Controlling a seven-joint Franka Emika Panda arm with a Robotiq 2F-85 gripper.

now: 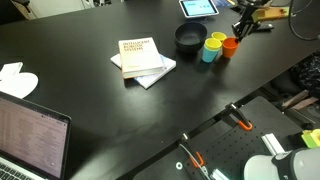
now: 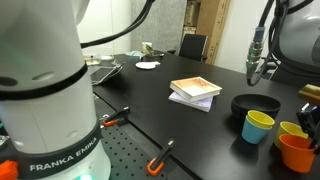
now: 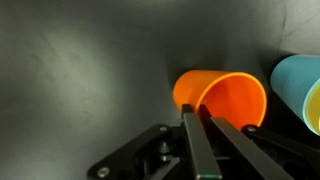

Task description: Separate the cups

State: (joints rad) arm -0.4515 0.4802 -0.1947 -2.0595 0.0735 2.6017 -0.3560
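Note:
Four cups sit near the black bowl [image 1: 190, 38]: a teal-blue cup [image 1: 210, 52], two yellow cups [image 1: 217, 40] and an orange cup [image 1: 230, 47]. In both exterior views one yellow cup is nested in the teal-blue [image 2: 257, 127] cup; the other yellow [image 2: 293, 130] cup and the orange [image 2: 296, 152] cup stand apart. In the wrist view my gripper [image 3: 197, 112] is slightly open and opening around the near rim of the orange cup [image 3: 225, 95], which tilts its opening toward the camera. The teal-blue cup [image 3: 300, 85] is just right of it. In an exterior view my gripper [image 1: 238, 35] reaches the orange cup's rim from the upper right.
Two stacked books [image 1: 142, 58] lie left of the bowl [image 2: 255, 104]. A tablet [image 1: 198, 8] lies at the far edge. A laptop [image 1: 30, 135] and a white cloth [image 1: 18, 78] are at the near left. Orange-handled clamps [image 1: 242, 122] grip the table edge.

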